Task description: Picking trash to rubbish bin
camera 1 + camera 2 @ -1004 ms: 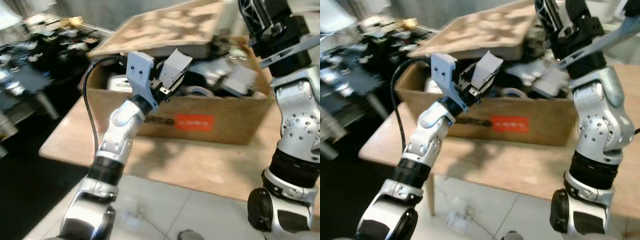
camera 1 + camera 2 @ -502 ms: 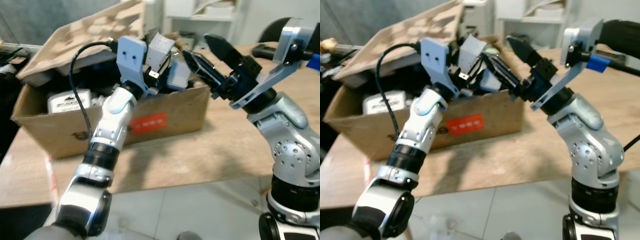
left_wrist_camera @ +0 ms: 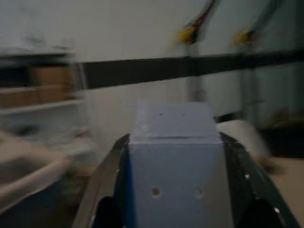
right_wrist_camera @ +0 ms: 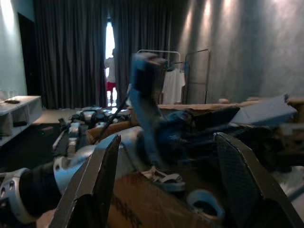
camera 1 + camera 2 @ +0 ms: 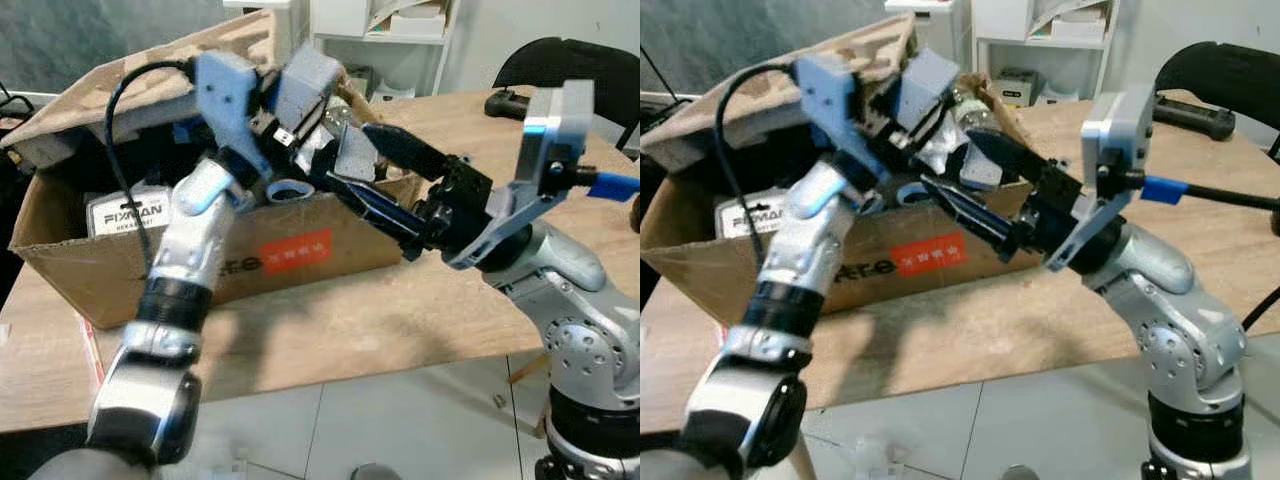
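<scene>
**Left gripper pinches a pale box above the carton while the right one reaches across spread**

Clamped between the two black fingers of the left gripper (image 5: 300, 95) is a pale grey-blue box (image 3: 173, 156), held up over the open cardboard carton (image 5: 130, 270). Spread wide, the fingers of the right gripper (image 5: 370, 180) point across above the carton towards the left gripper, with nothing gripped between them.

The eye views place the box (image 5: 312, 78) at the top of the raised left arm, just above the carton's heaped contents, and show the carton standing on a wooden table (image 5: 330, 320) with a red label (image 5: 295, 250) on its front. The left wrist view adds the box's flat face with small holes in it and dark finger edges on both sides; its background is too blurred to read beyond some shelves. From the right wrist view, the left arm's silver forearm and blue-grey wrist block stand between the two spread fingers (image 4: 90, 190), and a white ring-shaped thing (image 4: 205, 203) lies in the carton below.

A moulded pulp tray (image 5: 130, 80) covers the carton's far side and hides what lies beneath. Other contents are a jumble of dark and white items, mostly hard to identify; a white packet reading FIXMAN (image 5: 125, 212) is legible. A black chair (image 5: 560, 65) is cut off at the frame edge.
</scene>
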Robot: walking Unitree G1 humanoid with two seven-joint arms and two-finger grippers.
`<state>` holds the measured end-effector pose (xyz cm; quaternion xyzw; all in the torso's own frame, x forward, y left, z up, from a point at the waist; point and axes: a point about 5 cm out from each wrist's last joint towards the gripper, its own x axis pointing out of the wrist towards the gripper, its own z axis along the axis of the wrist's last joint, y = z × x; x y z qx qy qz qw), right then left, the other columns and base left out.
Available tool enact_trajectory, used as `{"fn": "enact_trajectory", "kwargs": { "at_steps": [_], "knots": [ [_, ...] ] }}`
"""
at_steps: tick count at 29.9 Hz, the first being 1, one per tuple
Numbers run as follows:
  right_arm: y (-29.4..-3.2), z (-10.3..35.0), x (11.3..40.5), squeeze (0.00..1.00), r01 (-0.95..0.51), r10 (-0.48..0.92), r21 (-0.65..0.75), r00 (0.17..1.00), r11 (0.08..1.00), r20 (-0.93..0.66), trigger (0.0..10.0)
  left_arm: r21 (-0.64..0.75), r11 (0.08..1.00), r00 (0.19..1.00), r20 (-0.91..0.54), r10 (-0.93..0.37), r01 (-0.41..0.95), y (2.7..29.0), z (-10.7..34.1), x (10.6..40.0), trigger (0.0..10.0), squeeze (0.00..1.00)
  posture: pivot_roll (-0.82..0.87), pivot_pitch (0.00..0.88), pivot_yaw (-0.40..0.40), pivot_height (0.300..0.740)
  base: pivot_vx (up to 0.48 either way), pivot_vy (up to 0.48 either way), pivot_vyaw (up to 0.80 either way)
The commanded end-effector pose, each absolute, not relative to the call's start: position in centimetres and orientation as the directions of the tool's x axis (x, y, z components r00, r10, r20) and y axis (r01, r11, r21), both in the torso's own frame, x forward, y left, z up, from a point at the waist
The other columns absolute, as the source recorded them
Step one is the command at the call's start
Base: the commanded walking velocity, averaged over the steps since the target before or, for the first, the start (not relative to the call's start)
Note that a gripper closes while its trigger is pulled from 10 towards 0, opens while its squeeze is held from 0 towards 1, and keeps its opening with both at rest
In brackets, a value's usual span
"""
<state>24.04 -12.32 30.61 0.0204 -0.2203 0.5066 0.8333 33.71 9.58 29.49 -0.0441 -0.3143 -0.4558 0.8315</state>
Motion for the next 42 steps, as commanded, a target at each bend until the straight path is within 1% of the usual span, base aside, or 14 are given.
{"fn": "enact_trajectory", "kwargs": {
  "at_steps": [1,2,4,5,6,9,11,12,15,19,29,32,36,42],
  "knots": [
    [-11.8,30.5,23.4,0.00,-0.870,0.860,-0.210,0.353,0.447,0.368,10.0,0.228,0.432,0.230,0.587,-0.776,0.873,10.3,30.6,32.0,10.0,0.00,-0.15,0.093,0.093,0.740,0.000,0.000,0.00],
    [-11.8,30.5,23.4,0.00,-0.870,0.860,-0.210,0.353,0.447,0.368,10.0,0.228,0.432,0.230,0.587,-0.776,0.873,10.3,30.6,32.0,10.0,0.00,-0.15,0.093,0.093,0.740,0.000,0.000,0.00],
    [-11.8,30.3,23.4,0.00,-0.872,0.863,-0.209,0.351,0.442,0.362,10.0,0.248,0.304,0.119,0.563,-0.818,0.920,10.6,30.5,30.7,10.0,0.00,-0.15,0.090,0.088,0.740,0.000,0.000,0.00],
    [-11.8,30.3,23.4,0.00,-0.872,0.863,-0.209,0.351,0.442,0.362,10.0,0.248,0.304,0.119,0.563,-0.818,0.920,10.6,30.5,30.7,10.0,0.00,-0.15,0.090,0.088,0.740,0.000,0.000,0.00],
    [-11.8,30.3,23.4,0.00,-0.873,0.864,-0.209,0.351,0.441,0.360,10.0,0.259,0.235,0.057,0.550,-0.833,0.937,10.9,30.4,30.0,10.0,0.00,-0.15,0.090,0.088,0.740,0.000,0.000,0.00],
    [-11.8,30.3,23.5,0.00,-0.873,0.865,-0.209,0.350,0.440,0.359,10.0,0.267,0.199,0.021,0.546,-0.837,0.943,11.2,30.5,29.6,10.0,0.00,-0.15,0.090,0.086,0.740,0.000,0.000,0.00],
    [-11.8,30.4,23.7,0.00,-0.869,0.863,-0.210,0.359,0.448,0.356,10.0,0.256,0.297,0.092,0.596,-0.798,0.920,12.6,31.4,30.5,10.0,0.00,-0.15,0.087,0.083,0.740,0.000,0.000,0.00],
    [-11.8,30.4,23.7,0.00,-0.869,0.863,-0.210,0.359,0.448,0.356,10.0,0.256,0.297,0.092,0.596,-0.798,0.920,12.6,31.4,30.5,10.0,0.00,-0.15,0.087,0.083,0.740,0.000,0.000,0.00],
    [-11.9,30.3,24.1,0.00,-0.856,0.854,-0.207,0.386,0.473,0.349,10.0,0.265,0.391,0.188,0.563,-0.805,0.881,13.2,31.2,31.3,10.0,0.00,-0.15,0.089,0.083,0.740,0.000,0.000,0.00],
    [-12.0,30.3,24.3,0.00,-0.848,0.845,-0.203,0.406,0.490,0.347,10.0,0.269,0.398,0.214,0.523,-0.825,0.877,13.7,30.8,31.5,10.0,0.00,-0.15,0.091,0.085,0.740,0.000,0.000,0.00],
    [-12.2,30.0,24.5,0.00,-0.839,0.841,-0.201,0.426,0.505,0.333,10.0,0.304,0.498,0.396,0.339,-0.853,0.812,19.2,29.3,32.2,10.0,0.00,-0.14,0.093,0.088,0.740,0.000,0.000,0.00],
    [-12.1,30.0,24.5,0.00,-0.839,0.841,-0.199,0.430,0.506,0.329,10.0,0.357,0.583,0.543,0.215,-0.812,0.730,22.2,28.6,32.7,10.0,0.00,-0.13,0.094,0.086,0.740,0.000,0.000,0.00],
    [-12.1,29.9,24.7,0.00,-0.837,0.840,-0.199,0.433,0.509,0.326,10.0,0.399,0.614,0.626,0.120,-0.771,0.681,23.6,27.9,33.0,10.0,0.00,-0.13,0.093,0.086,0.740,0.000,0.000,0.00],
    [-12.0,29.9,24.8,0.00,-0.837,0.839,-0.198,0.435,0.510,0.326,10.0,0.428,0.611,0.654,0.059,-0.754,0.666,24.7,27.6,32.9,10.0,0.00,-0.12,0.093,0.089,0.740,0.000,0.000,0.00]
  ]
}}
